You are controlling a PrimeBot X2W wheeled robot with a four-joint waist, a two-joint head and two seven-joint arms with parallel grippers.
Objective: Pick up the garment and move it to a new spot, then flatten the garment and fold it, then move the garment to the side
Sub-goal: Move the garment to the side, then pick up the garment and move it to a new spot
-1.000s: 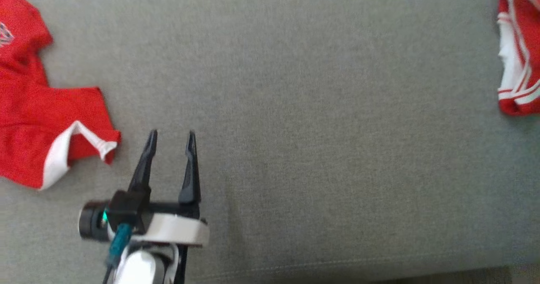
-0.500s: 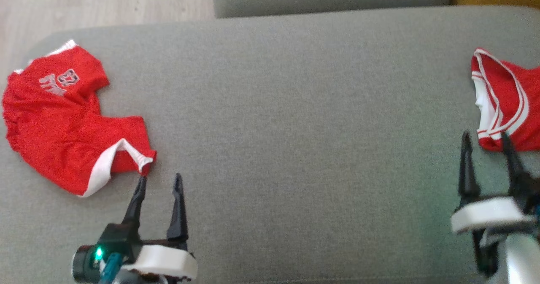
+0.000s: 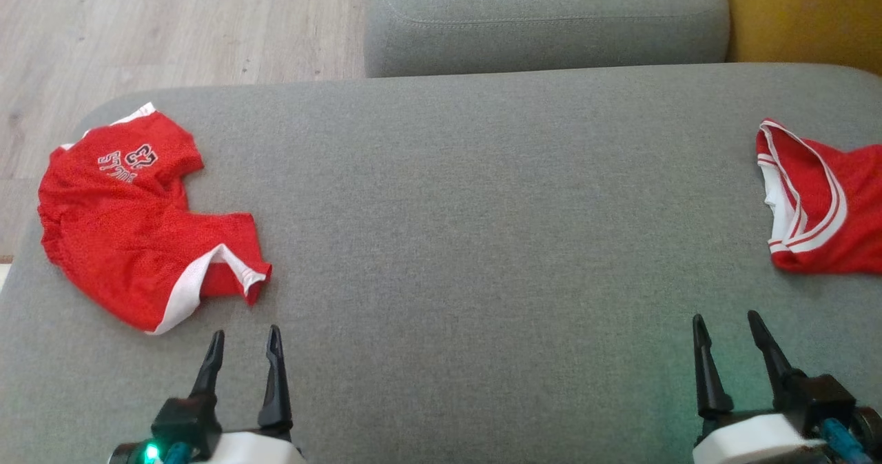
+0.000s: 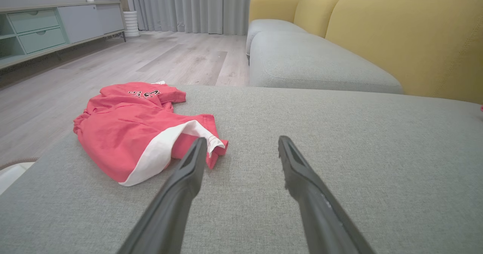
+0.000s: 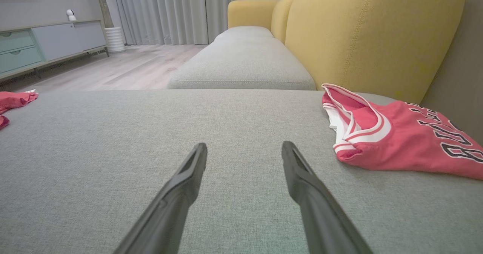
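The left gripper [image 3: 246, 331], at the lower left of the head view, has its two long dark fingers spread with nothing between them, its tips well above the bare fabric of the wide grey upholstered seat cushion [image 3: 482, 243]. Just above and to the left of those tips lies the crumpled red mesh garment with white trim and printed lettering [image 3: 131, 243]. Its nearest white-edged corner is close to the left finger but not touching it. In the left wrist view that finger overlaps the corner, with grey cloth visible between them below. The right gripper [image 3: 725, 316], at the lower right of the head view, is likewise spread and empty over bare cushion. Above and to its right, apart from it, lies the red jersey with white striped trim and dark lettering [image 3: 834, 216], running off the right edge of the frame. The two red pieces sit well apart at opposite ends of the cushion. Further up are a second grey seat cushion [image 3: 544, 23], a yellow sofa backrest [image 3: 806, 16] at the upper right, and a pale wooden floor [image 3: 172, 29] at the upper left.
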